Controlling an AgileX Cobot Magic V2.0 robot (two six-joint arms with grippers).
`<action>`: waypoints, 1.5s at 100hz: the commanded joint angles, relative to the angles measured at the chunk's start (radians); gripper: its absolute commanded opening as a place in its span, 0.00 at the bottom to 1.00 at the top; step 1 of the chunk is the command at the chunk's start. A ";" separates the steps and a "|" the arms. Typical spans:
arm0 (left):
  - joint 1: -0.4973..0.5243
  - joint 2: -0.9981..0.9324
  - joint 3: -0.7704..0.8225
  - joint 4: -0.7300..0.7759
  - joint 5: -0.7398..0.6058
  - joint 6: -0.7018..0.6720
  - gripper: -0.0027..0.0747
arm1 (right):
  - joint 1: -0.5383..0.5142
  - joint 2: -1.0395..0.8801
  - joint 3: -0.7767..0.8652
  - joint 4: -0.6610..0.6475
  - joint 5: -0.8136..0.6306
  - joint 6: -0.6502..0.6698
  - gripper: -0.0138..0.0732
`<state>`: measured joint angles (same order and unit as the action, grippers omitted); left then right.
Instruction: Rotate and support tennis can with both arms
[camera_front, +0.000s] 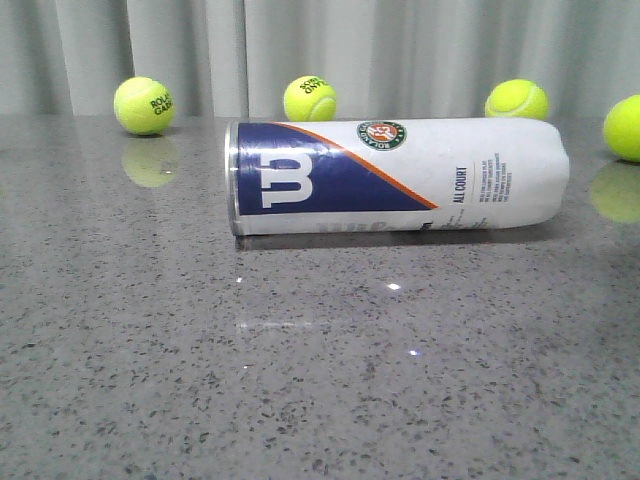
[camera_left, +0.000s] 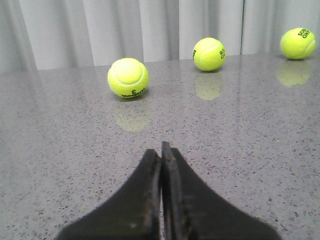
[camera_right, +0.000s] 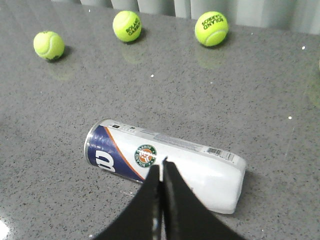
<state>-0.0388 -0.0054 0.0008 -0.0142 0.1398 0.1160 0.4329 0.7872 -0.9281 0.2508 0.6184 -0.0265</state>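
The tennis can (camera_front: 400, 177) lies on its side on the grey speckled table, metal rim to the left, navy panel with the white W logo facing the front camera. It also shows in the right wrist view (camera_right: 200, 167), with the round badge and barcode up. My right gripper (camera_right: 161, 164) is shut and empty, hovering above the can's middle. My left gripper (camera_left: 161, 148) is shut and empty over bare table, away from the can, which is out of its view. Neither arm shows in the front view.
Several yellow tennis balls lie along the table's back by the grey curtain: one far left (camera_front: 144, 105), one middle (camera_front: 309, 98), one right (camera_front: 516, 100), one at the right edge (camera_front: 624, 127). The left wrist view shows a ball (camera_left: 128, 77) ahead.
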 joint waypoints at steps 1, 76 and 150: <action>-0.008 -0.035 0.045 0.000 -0.083 -0.009 0.01 | -0.006 -0.108 0.094 0.006 -0.182 -0.010 0.08; -0.008 -0.019 -0.067 -0.021 -0.056 -0.009 0.01 | -0.006 -0.459 0.496 0.006 -0.430 -0.010 0.08; -0.008 0.574 -0.543 -0.089 0.452 -0.009 0.08 | -0.006 -0.459 0.496 0.006 -0.430 -0.010 0.08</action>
<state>-0.0388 0.5062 -0.4770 -0.0689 0.6454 0.1160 0.4329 0.3227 -0.4070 0.2508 0.2720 -0.0282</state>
